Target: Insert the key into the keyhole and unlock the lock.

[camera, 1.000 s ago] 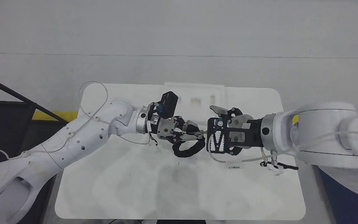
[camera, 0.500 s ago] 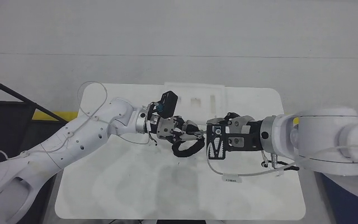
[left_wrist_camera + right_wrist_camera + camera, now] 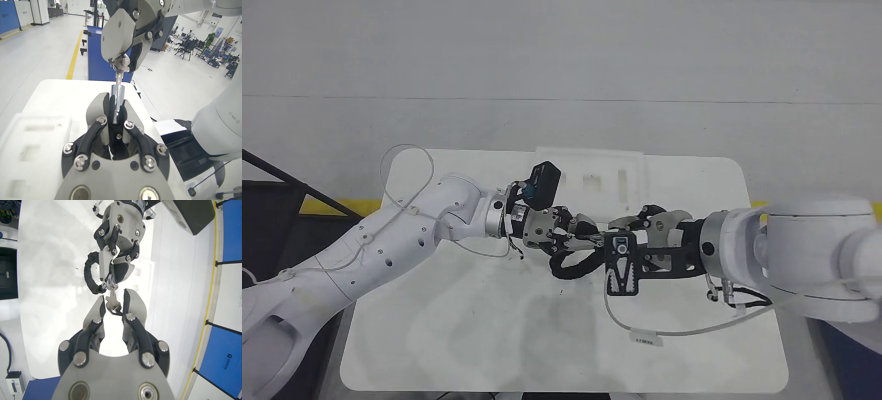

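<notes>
My left gripper (image 3: 575, 236) (image 3: 115, 99) is shut on the lock (image 3: 117, 94), a chrome cylinder whose black cable loop (image 3: 568, 266) (image 3: 88, 275) hangs beside it above the white table (image 3: 442, 325). From the opposite side my right gripper (image 3: 608, 243) (image 3: 114, 296) is closing on the silver key's head. The key's blade sits in the keyhole on the lock's (image 3: 112, 286) end face. In the right wrist view my left gripper (image 3: 112, 276) faces the camera, pinching the cylinder.
A white foam tray (image 3: 592, 172) (image 3: 28, 130) with rectangular recesses lies at the table's far edge behind the grippers. A thin white cable with a tag (image 3: 646, 340) droops from the right arm over the table's near side.
My right wrist has turned about the key's axis and shifted slightly toward the lock. The dangling cable and tag swung toward the table's near side. The left arm stayed put.
</notes>
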Available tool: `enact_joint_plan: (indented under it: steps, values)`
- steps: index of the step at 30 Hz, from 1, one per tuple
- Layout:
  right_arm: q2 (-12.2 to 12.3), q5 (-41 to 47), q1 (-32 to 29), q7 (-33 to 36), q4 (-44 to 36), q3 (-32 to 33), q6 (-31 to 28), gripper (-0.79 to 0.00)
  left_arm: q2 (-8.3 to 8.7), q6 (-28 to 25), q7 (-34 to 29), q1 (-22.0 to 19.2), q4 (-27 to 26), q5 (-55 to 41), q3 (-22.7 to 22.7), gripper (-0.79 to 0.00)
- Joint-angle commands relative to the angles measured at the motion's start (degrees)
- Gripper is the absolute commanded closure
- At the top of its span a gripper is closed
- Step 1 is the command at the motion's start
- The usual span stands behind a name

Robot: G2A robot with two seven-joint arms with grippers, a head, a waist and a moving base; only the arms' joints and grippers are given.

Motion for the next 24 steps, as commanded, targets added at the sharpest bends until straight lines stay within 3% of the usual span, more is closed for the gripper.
enact_joint_plan:
  steps: [1, 10, 24]
  values:
    - [-0.07, 0.20, -0.10, 0.03, 0.07, 0.04, 0.08, 0.000, -0.02, 0.00, -0.01, 0.00, -0.01, 0.01, 0.00, 0.000]
    - [-0.45, 9.02, -0.74, 1.17, 3.01, 0.53, 4.63, 0.000, -0.21, 0.00, 0.20, 0.06, -0.03, 0.04, 0.00, 0.000]
    - [-1.63, 25.41, -2.25, 3.81, 8.38, 0.43, 18.69, 0.000, 0.18, 0.00, 2.14, -0.12, 0.09, 2.07, 0.00, 0.000]
